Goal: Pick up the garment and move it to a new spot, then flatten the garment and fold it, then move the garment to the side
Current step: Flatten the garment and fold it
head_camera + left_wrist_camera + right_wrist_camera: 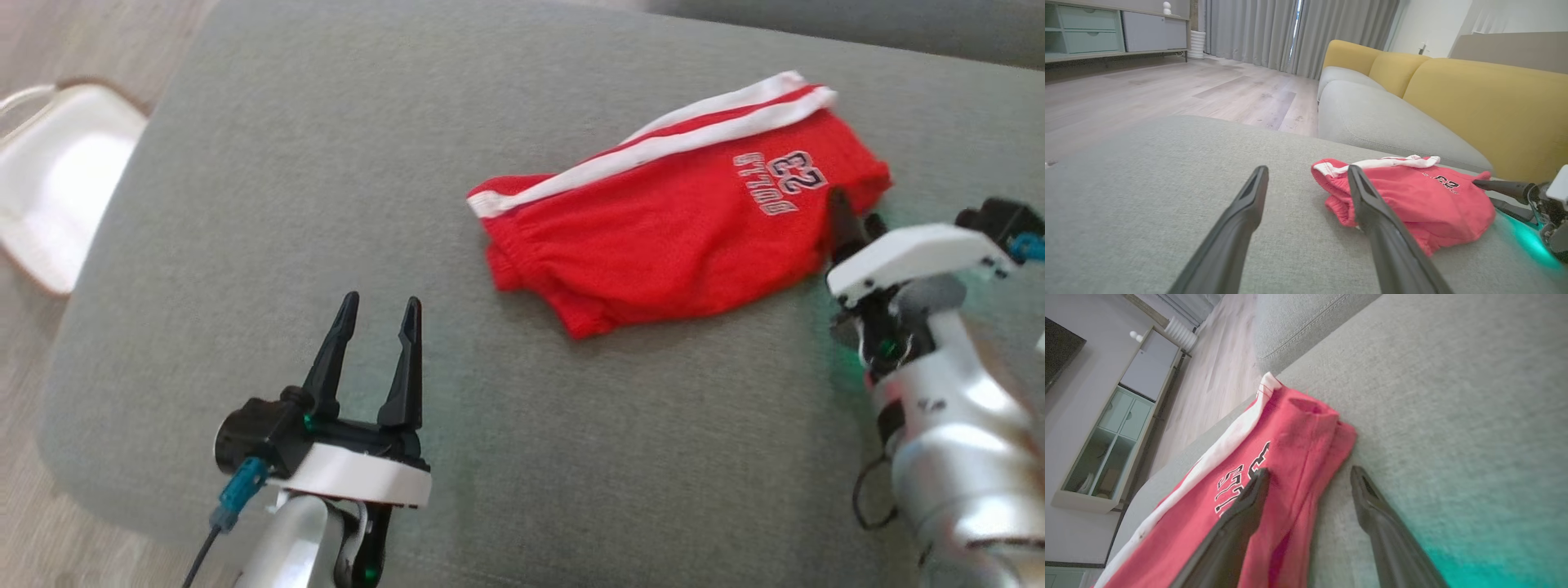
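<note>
Red shorts (678,237) lie on the grey cushion (326,163), right of centre. The left hand (382,304) hovers well to their left, fingers apart, holding nothing. The right hand (1310,473) is at the shorts' right edge, fingers apart, one over fabric, one over cushion.

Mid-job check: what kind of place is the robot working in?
Most likely a home living room: a grey sofa with yellow back cushions, long grey curtains, and a low pale-green cabinet on a wood-plank floor.
</note>
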### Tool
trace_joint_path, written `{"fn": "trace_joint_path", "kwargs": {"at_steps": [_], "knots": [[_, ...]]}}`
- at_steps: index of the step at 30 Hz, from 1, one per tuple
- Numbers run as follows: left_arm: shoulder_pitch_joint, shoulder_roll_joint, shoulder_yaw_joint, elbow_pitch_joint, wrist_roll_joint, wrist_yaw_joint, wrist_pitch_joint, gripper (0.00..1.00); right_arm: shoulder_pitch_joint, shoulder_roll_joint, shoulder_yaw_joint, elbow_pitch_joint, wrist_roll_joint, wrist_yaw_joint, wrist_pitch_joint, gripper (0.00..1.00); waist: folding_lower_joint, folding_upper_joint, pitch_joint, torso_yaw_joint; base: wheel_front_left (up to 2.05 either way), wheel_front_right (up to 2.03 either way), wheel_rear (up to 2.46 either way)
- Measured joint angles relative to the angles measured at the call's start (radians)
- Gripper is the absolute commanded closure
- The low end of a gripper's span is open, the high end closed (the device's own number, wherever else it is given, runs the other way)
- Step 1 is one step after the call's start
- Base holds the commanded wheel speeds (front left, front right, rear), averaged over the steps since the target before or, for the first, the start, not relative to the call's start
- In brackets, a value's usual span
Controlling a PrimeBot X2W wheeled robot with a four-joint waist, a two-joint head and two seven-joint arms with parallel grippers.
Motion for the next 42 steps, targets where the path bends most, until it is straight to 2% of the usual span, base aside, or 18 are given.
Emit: {"fn": "trace_joint_path", "kwargs": {"at_steps": [9,20,21,22,27,32,42], "knots": [[0.0,0.0,-0.018,-0.004,-0.02,0.009,0.0,0.0,-0.179,-0.036,-0.1,0.225,-0.106,0.0,0.016,0.0,-0.0001,0.0,0.034,0.064,0.0,0.0,0.0],[-0.044,-0.001,-0.035,-0.019,-0.039,0.016,0.0,0.0,-0.249,-0.057,-0.179,0.253,-0.228,0.0,0.078,0.0,-0.0001,0.0,0.075,0.081,0.0,0.0,0.0],[-0.045,-0.001,-0.036,-0.019,-0.039,0.017,0.0,0.0,-0.255,-0.057,-0.182,0.253,-0.243,0.0,0.078,0.57,-0.0001,0.0,0.079,0.081,0.0,0.0,0.0],[-0.046,-0.001,-0.039,-0.019,-0.039,0.017,0.0,0.0,-0.262,-0.058,-0.186,0.253,-0.256,0.0,0.077,1.0,-0.0001,0.0,0.083,0.08,0.0,0.0,0.0],[-0.053,-0.001,-0.042,-0.018,-0.039,0.018,0.0,0.0,-0.267,-0.049,-0.212,0.262,-0.296,0.0,0.045,1.0,0.0,0.0,0.086,0.071,0.0,0.0,0.0],[-0.059,-0.002,-0.048,-0.009,-0.037,0.016,0.0,0.0,-0.26,-0.022,-0.244,0.282,-0.3,0.0,-0.053,1.0,0.0,0.0,0.062,0.046,0.0,0.0,0.0],[-0.027,-0.002,-0.021,0.001,0.002,0.015,0.0,0.0,-0.119,0.004,-0.236,0.228,-0.175,0.0,-0.159,1.0,-0.0001,0.0,-0.014,-0.037,0.0,0.0,0.0]]}}
